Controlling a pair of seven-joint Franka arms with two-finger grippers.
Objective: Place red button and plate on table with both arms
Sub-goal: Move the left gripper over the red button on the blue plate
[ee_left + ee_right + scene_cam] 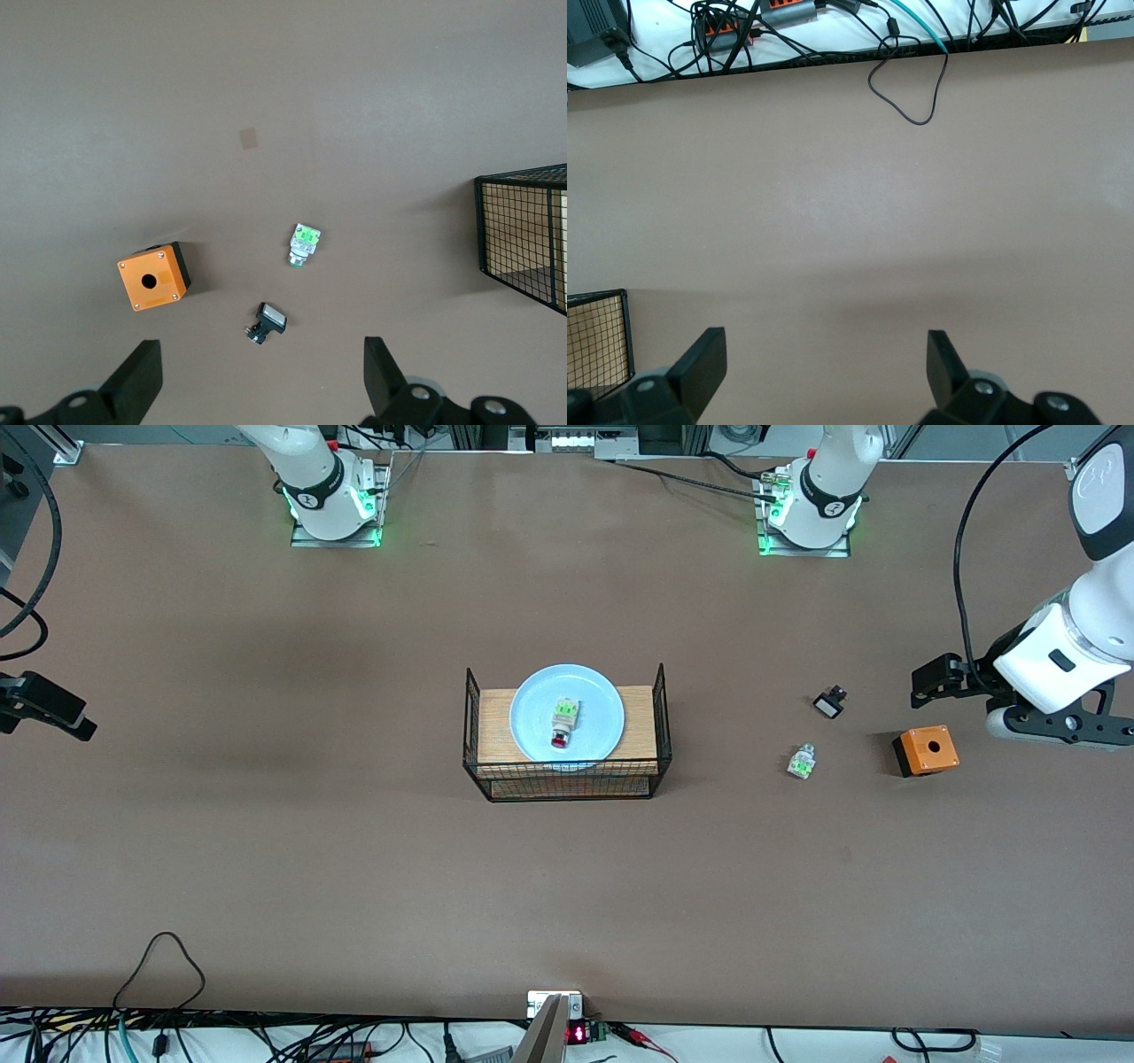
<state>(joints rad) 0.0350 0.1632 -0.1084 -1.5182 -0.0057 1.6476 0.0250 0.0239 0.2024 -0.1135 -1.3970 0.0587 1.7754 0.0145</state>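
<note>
The pale-blue plate (pixel 532 708) lies on the wood top of a black wire rack (pixel 567 779) in the middle of the brown table (pixel 354 850). The red button (pixel 564 722), white-and-green with a red cap, lies on the plate. My left gripper (pixel 939 680) hangs open and empty over the left arm's end of the table, beside the orange box; its wrist view shows wide-apart fingers (pixel 262 347). My right gripper (pixel 49 707) hangs open and empty over the right arm's end of the table (pixel 824 336). The plate and button are out of both wrist views.
An orange box with a hole (pixel 926 750) (pixel 152 278), a green-and-white part without a red cap (pixel 802 762) (pixel 304 243) and a small black part (pixel 830 702) (pixel 266 320) lie toward the left arm's end. The rack's wire side shows in both wrist views (pixel 523 239) (pixel 598 341). Cables run along the table's near edge (pixel 908 84).
</note>
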